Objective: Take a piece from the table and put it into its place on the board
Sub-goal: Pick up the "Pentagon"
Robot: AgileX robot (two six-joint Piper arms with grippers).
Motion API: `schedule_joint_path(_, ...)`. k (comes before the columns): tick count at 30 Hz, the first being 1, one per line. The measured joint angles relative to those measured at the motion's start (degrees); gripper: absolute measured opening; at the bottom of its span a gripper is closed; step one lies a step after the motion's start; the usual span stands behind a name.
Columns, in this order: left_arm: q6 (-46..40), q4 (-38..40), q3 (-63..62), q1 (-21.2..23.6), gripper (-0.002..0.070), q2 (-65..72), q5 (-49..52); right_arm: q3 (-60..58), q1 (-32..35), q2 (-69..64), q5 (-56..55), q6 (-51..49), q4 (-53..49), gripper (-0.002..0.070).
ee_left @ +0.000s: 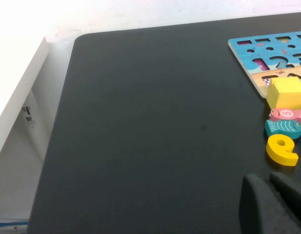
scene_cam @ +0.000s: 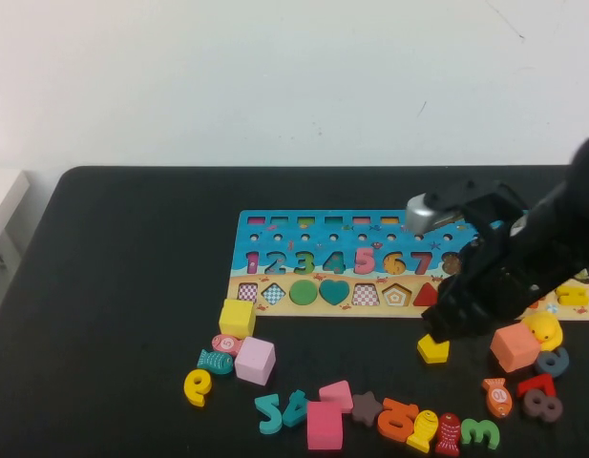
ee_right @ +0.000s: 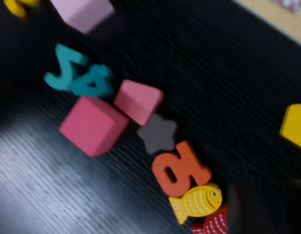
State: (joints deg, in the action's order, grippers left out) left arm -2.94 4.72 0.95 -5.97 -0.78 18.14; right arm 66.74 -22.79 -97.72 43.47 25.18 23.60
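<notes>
Right gripper (scene_cam: 445,329) above piece (scene_cam: 432,349), jaws unclear; left gripper (ee_left: 272,204) seemingly shut.

- The board (scene_cam: 409,262) lies on the table (scene_cam: 113,286), toward the far edge and right of centre, its long side running left to right.
- The piece (scene_cam: 432,349) lies on the table just in front of the board's near edge, toward the right.
- The right gripper (scene_cam: 445,329) hangs well above the piece.
- Loose blocks, numbers and fish pieces lie scattered along the near edge, left and right of the piece.
- The left gripper (ee_left: 272,204) is held up near the table's left side.
</notes>
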Motion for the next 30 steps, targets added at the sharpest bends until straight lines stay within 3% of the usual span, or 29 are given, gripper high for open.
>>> schedule_joint_path(4,0.0,0.0,0.0,0.0,-0.0001,0.0,0.0,2.62,-0.36,-3.39,0.29,-1.55,-3.01,0.0342)
schedule_joint_path(7,0.0,0.0,0.0,0.0,-0.0002,0.0,0.0,4.31,-0.36,-5.85,-0.34,-5.77,-6.67,0.0386)
schedule_joint_path(11,0.0,0.0,0.0,0.0,-0.0002,0.0,0.0,7.15,-0.38,-9.59,-0.43,-12.51,-11.37,0.04)
schedule_joint_path(30,0.13,0.0,0.0,0.0,-0.0002,0.0,0.0,12.64,-0.67,-21.63,-1.94,-21.66,-13.89,0.0421)
